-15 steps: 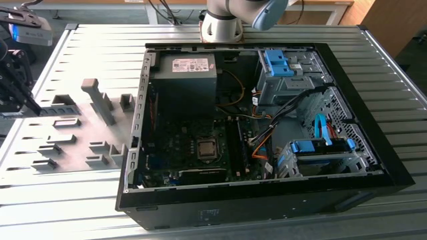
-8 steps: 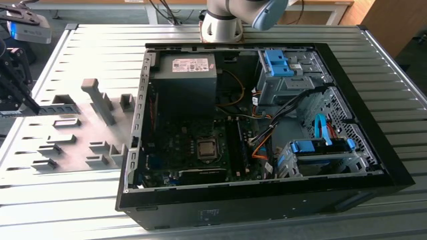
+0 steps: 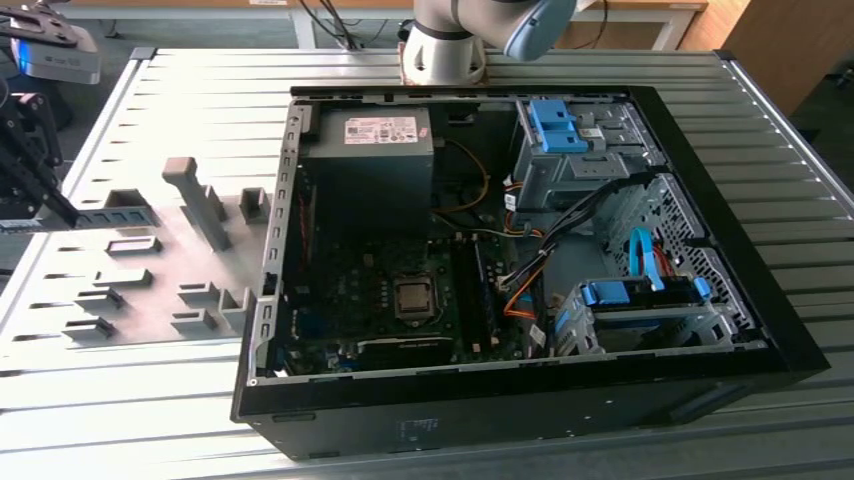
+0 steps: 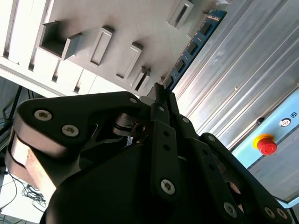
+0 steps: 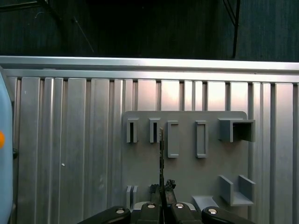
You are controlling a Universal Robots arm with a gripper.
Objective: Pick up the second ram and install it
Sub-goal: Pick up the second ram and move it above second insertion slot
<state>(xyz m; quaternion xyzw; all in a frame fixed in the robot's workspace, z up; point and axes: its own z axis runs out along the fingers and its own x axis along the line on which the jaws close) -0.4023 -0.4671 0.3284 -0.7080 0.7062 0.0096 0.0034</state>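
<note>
At the exterior view's left, the arm's dark end (image 3: 27,150) hangs over the grey fixture plate (image 3: 147,270) on the ribbed metal surface (image 3: 200,100). In both wrist views the pincer (image 4: 160,93) appears clamped tight on the middle of the second ram (image 4: 194,44), whose blue board juts out above the plate's grey blocks (image 5: 224,131). To the right lies the open computer case (image 3: 767,300), its motherboard (image 3: 387,290) exposed.

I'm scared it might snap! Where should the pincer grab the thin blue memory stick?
Probably the middle of the second ram, coming down from above, pressing its two flat faces, as the pincer does now. It is thin, so its edges offer little hold.
</note>
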